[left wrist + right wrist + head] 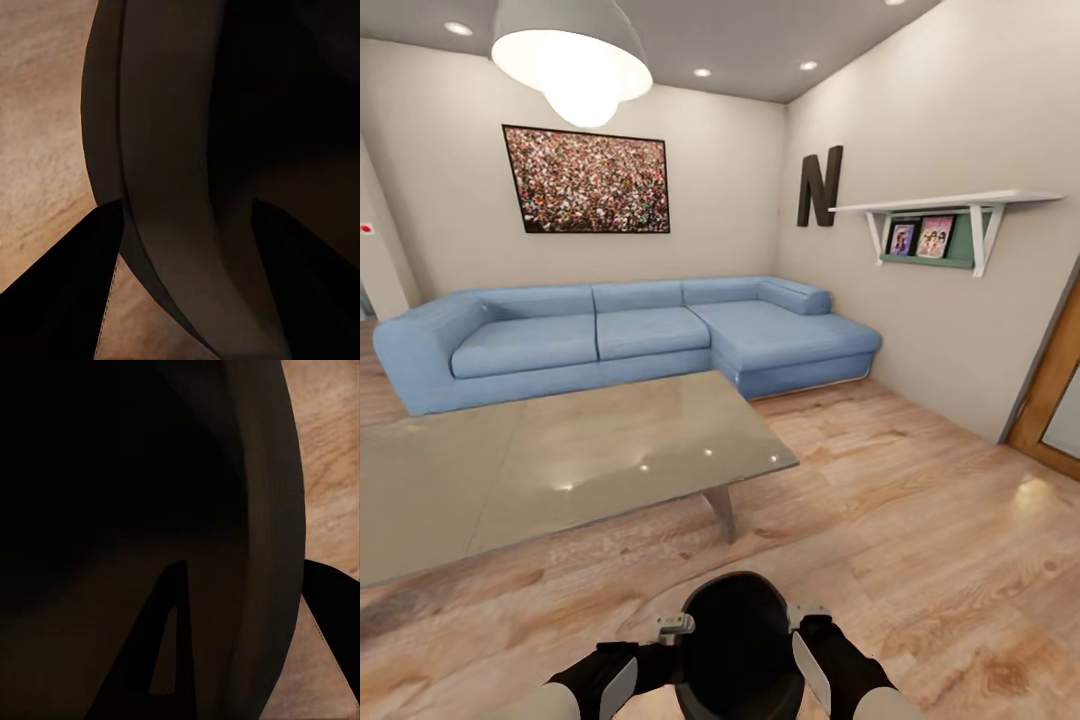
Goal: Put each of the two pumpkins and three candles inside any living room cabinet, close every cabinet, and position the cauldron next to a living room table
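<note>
- Where the head view's lower edge cuts the scene, the cauldron, matte black with a wide mouth, sits at bottom centre between the two arms, above the wooden floor.
- Left gripper: at the cauldron's left rim; in the left wrist view its dark fingers stand on either side of the pot's curved wall, one outside and one inside, so it grips the cauldron.
- Right gripper: at the cauldron's right rim; in the right wrist view one finger lies inside the pot and the other outside its wall, likewise clamped on the cauldron.
- Middle distance, left and centre of the frame: a low table with a glossy grey top on slanted legs, just beyond the cauldron and apart from it.
- Beyond the table: a blue corner sofa against the back wall.
- Far wall, upper left: a framed picture; a lit pendant lamp hangs at the top of the frame.
- Right wall, upper right: a dark letter N and a white shelf holding small pictures.
- Right edge: part of a wooden door frame.
</note>
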Controlling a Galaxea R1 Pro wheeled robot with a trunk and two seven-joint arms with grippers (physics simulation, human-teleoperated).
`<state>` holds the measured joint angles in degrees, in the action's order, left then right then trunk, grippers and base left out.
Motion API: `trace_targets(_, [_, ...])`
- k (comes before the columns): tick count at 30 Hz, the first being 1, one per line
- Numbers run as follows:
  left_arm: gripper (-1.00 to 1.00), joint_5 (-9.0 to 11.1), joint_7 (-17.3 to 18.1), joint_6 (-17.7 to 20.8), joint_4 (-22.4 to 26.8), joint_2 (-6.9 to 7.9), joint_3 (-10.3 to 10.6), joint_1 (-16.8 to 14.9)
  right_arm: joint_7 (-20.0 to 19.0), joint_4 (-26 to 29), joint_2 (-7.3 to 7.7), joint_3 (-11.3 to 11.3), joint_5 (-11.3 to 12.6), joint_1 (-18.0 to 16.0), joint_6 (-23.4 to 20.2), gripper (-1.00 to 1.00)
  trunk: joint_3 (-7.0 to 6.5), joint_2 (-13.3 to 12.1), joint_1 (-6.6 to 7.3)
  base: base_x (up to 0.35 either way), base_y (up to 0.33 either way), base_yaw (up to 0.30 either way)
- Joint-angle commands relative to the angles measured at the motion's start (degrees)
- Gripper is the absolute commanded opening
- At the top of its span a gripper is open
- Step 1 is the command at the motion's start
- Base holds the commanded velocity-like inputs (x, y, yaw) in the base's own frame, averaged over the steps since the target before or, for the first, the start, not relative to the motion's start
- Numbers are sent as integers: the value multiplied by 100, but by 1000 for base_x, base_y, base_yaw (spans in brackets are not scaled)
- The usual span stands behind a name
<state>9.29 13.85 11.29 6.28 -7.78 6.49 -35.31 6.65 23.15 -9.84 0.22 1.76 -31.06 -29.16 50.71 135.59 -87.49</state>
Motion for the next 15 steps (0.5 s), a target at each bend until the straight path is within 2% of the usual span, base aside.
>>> trace_targets(1, [-100, -76, -5, 23, -12, 5, -25, -2, 47, 23, 0, 39, -115, -5, 33, -100, 5, 3, -1, 278, 0, 0])
trace_targets(6, [-100, -76, -5, 23, -11, 5, -25, -2, 47, 23, 0, 39, -115, -5, 33, -100, 5, 3, -1, 201, 0, 0])
trace_targets(15, [-100, -76, -5, 23, -7, 12, -25, -2, 47, 23, 0, 39, -115, -5, 33, -100, 5, 3, -1, 28, 0, 0])
